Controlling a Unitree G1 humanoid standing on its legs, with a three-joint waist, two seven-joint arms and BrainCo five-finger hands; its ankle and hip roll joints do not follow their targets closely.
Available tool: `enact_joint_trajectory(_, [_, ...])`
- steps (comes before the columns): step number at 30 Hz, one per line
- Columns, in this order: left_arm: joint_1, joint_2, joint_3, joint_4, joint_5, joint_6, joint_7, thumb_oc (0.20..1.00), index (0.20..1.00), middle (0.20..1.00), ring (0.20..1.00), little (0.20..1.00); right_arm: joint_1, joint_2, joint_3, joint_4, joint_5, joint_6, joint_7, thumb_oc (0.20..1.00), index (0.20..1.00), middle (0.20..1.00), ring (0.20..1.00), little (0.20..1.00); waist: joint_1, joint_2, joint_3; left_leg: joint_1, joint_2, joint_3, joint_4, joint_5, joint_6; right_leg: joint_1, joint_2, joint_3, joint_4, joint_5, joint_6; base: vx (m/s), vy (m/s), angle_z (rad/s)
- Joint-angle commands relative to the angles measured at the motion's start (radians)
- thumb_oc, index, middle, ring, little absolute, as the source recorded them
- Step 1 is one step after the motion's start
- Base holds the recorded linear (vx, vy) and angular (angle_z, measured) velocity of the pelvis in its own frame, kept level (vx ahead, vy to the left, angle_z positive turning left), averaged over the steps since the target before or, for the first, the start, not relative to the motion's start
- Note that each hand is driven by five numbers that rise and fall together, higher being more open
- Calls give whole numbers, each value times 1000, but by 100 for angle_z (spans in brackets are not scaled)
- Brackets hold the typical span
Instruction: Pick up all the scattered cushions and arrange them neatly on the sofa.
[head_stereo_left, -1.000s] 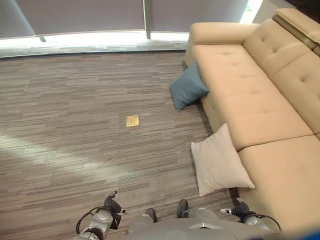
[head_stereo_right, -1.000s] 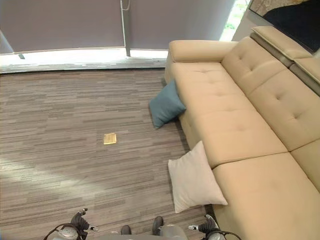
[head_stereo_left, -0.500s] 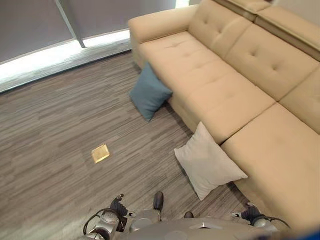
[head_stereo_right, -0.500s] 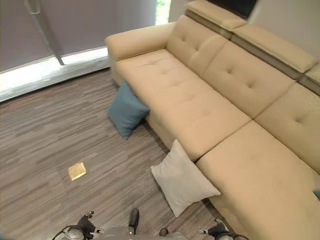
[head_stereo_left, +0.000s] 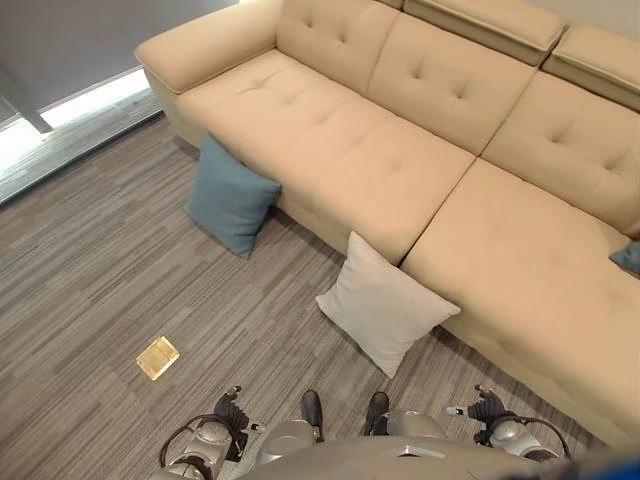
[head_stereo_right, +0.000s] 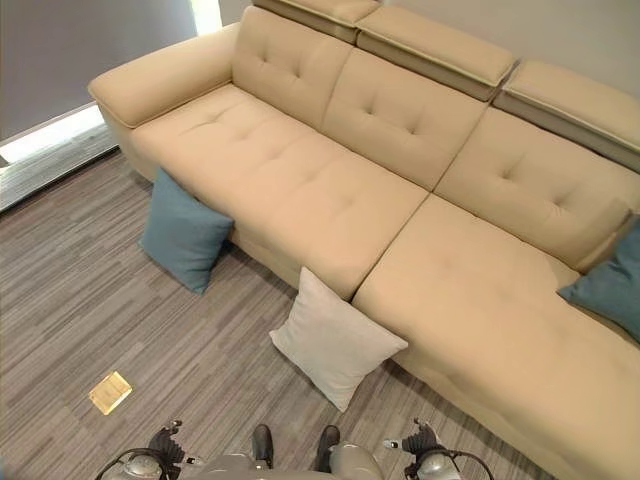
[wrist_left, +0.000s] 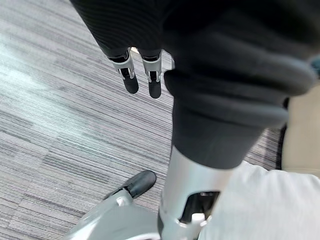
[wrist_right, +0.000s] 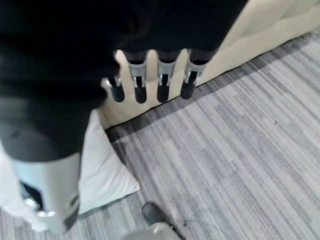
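Two cushions (head_stereo_left: 232, 197) (head_stereo_left: 383, 302) lean on the floor (head_stereo_left: 90, 260) against the sofa (head_stereo_left: 400, 160) front; another cushion (head_stereo_right: 612, 285) lies on its right end.

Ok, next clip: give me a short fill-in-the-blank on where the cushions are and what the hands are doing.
1. The white cushion stands on the floor, leaning against the ____.
2. The blue cushion by the armrest end stands on the ____.
3. Another blue cushion already lies on the sofa.
4. Both the left hand and right hand hold ____.

Missing: sofa; floor; nothing

floor: grey striped carpet (head_stereo_left: 90, 250) | small gold square plate (head_stereo_left: 158, 357) set in it
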Motion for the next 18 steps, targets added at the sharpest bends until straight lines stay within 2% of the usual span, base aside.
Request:
enact_joint_trajectory(1, [-47, -23, 0, 6, 18, -11, -6, 1000, 1000, 1000, 1000, 1000, -37, -72, 10, 9, 32, -16, -31, 1000, 1000, 1000, 1000, 1000, 7, -19, 12, -56, -60, -122, 187, -106, 25, 81, 5, 44, -197, 160, 113, 51, 2, -39])
enact_joint_trajectory(3, [-52, -33, -8, 4, 8, -7, -9, 1000, 1000, 1000, 1000, 1000, -34, -77, 8, 14, 33, -17, -31, 1000, 1000, 1000, 1000, 1000, 11, -14, 8, -95, -54, -165, 137, -80, 17, 108, 8, 62, -209, 152, 117, 122, 26, -33])
enact_joint_trajectory(4, [-52, -33, -8, 4, 8, -7, -9, 1000, 1000, 1000, 1000, 1000, -34, -77, 8, 14, 33, -17, -31, 1000, 1000, 1000, 1000, 1000, 11, -14, 9, -91, -55, -165, 134, -78, 17, 110, 7, 62, -209, 152, 118, 165, 44, -41])
enact_joint_trajectory(6, [-56, -36, -21, 10, 11, -3, -10, 1000, 1000, 1000, 1000, 1000, -35, -81, 7, 16, 28, -12, -36, 1000, 1000, 1000, 1000, 1000, 15, -6, 13, -136, -34, -205, 73, -8, -6, 127, 20, 92, -209, 141, 119, 147, 60, -51])
enact_joint_trajectory(9, [-61, -41, -27, 16, 12, 0, -12, 1000, 1000, 1000, 1000, 1000, -26, -89, 10, 22, 13, -5, -37, 1000, 1000, 1000, 1000, 1000, 21, 7, 22, -157, 4, -258, -9, 48, -30, 151, 29, 132, -209, 117, 124, 146, 115, -48])
enact_joint_trajectory(13, [-49, -50, -17, 23, 12, 1, -15, 1000, 1000, 1000, 1000, 1000, -12, -90, 6, 38, -5, 0, -30, 1000, 1000, 1000, 1000, 1000, 29, 20, 11, -122, 28, -285, -26, 64, -38, 178, 21, 164, -205, 106, 134, 128, 173, -74])
enact_joint_trajectory(15, [-46, -50, -15, 26, 16, 3, -16, 1000, 1000, 1000, 1000, 1000, -10, -88, 2, 39, -7, 1, -27, 1000, 1000, 1000, 1000, 1000, 30, 20, 7, -103, 32, -274, -33, 63, -37, 183, 15, 164, -204, 105, 137, 112, 218, -61])
enact_joint_trajectory(17, [-40, -43, -9, 30, 31, 3, -18, 1000, 1000, 1000, 1000, 1000, -4, -76, -3, 38, -14, 1, -22, 1000, 1000, 1000, 1000, 1000, 27, 10, -3, -74, 22, -231, -8, 32, -18, 179, -29, 182, -186, 115, 159, 108, 315, -34])
enact_joint_trajectory(18, [-40, -43, -10, 30, 31, 3, -18, 1000, 1000, 1000, 1000, 1000, -3, -75, -3, 38, -14, 1, -22, 1000, 1000, 1000, 1000, 1000, 28, 10, -2, -73, 22, -229, -7, 31, -18, 179, -29, 184, -186, 115, 159, 48, 361, -51])
